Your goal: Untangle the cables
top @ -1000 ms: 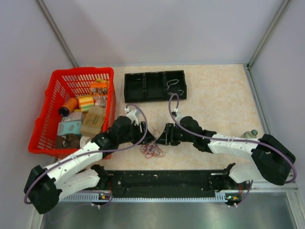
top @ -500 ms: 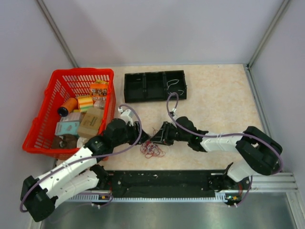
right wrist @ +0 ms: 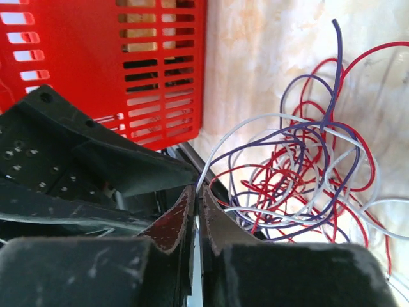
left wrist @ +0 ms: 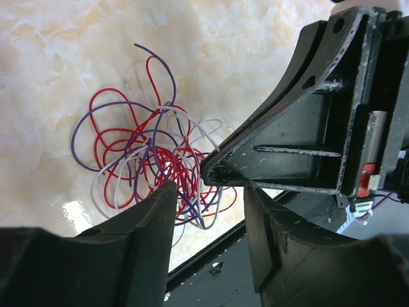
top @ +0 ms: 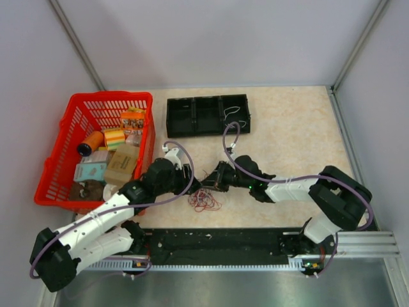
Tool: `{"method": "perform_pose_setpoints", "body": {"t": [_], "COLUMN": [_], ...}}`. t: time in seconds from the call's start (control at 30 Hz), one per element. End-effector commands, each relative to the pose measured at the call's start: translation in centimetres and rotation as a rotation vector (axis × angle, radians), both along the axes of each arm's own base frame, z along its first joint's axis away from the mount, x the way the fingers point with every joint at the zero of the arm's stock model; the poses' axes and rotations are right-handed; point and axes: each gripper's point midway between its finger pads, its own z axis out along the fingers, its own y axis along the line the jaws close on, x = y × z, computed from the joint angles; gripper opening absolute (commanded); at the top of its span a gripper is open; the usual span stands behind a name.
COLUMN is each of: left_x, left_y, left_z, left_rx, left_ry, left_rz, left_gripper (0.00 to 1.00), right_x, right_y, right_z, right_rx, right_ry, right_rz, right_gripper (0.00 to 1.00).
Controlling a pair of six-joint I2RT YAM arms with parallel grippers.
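Right wrist: right jaws pinch a white strand of the cables point(right wrist: 299, 174); left jaws stand apart.

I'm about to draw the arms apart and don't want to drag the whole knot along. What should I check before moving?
1. Right hand pinching one white cable: ok, the strand runs into its shut fingertips.
2. Left hand free to grab: ok, open, holding nothing.
3. Clearance between the hands: cannot tell, they sit very close.
4. Tangle loose enough to release that strand: cannot tell, red, white and purple loops interlace.
5. Tangle clear of the red basket: ok, it lies apart on the table.
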Motion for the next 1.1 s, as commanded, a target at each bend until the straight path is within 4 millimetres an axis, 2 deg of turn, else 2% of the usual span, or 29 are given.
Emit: {"method": "perform_pose_setpoints", "body": {"t": [0.0, 0.17, 0.2, 0.23, 0.3, 0.37, 0.43, 0.5, 0.6, 0.7, 0.77, 0.83, 1.0, 1.07], "left_x": [0.7, 1.2, 1.3, 2.0, 2.4, 2.3, 1.6, 0.9, 0.5, 0.7, 1.4, 1.9, 2.3, 2.3], "left_y": [0.0, 0.7, 1.4, 2.7, 3.1, 1.6, -1.1, -2.3, -2.9, -2.6, -1.5, -0.5, -0.4, -0.5], "left_z": [-0.2, -1.7, -2.6, -3.2, -3.4, -2.6, -1.5, -1.5, -2.8, -4.7, -6.1, -6.9, -7.0, -6.6], "left_rx": [0.0, 0.07, 0.118, 0.166, 0.182, 0.086, -0.041, -0.074, -0.029, 0.037, 0.11, 0.163, 0.148, 0.118], "left_ry": [-0.037, 0.0, 0.041, 0.057, 0.055, 0.022, -0.017, 0.021, 0.065, 0.11, 0.126, 0.129, 0.119, 0.1], "left_rz": [0.009, 0.047, 0.098, 0.182, 0.219, 0.166, 0.034, -0.025, -0.059, -0.037, 0.025, 0.075, 0.106, 0.112], "left_gripper": [0.49, 0.55, 0.62, 0.61, 0.59, 0.58, 0.63, 0.65, 0.63, 0.5, 0.38, 0.28, 0.15, 0.13], "right_x": [0.8, 0.5, 0.3, 0.1, -0.4, -0.7, -0.6, -0.5, -0.3, -0.1, -0.1, 0.2, -0.3, -0.6], "right_y": [1.2, -0.7, -1.0, -1.3, -1.4, -1.5, -1.6, -1.4, -0.9, -0.8, -1.7, -3.4, -10.2, -12.8], "right_z": [2.6, 3.2, 3.4, 4.0, 4.7, 5.1, 5.3, 5.6, 6.9, 9.4, 12.8, 16.6, 29.1, 33.6], "right_rx": [0.113, 0.091, 0.089, 0.1, 0.112, 0.121, 0.125, 0.129, 0.156, 0.178, 0.188, 0.142, 0.116, 0.109], "right_ry": [-0.039, -0.107, -0.118, -0.129, -0.146, -0.152, -0.161, -0.172, -0.19, -0.236, -0.309, -0.406, -0.711, -0.814], "right_rz": [-0.007, -0.033, -0.034, -0.031, -0.01, -0.001, -0.006, -0.003, 0.008, 0.014, 0.0, -0.048, -0.222, -0.295], "right_gripper": [0.0, 0.0, 0.0, 0.0, 0.0, 0.0, 0.0, 0.0, 0.0, 0.0, 0.0, 0.0, 0.0, 0.0]}}
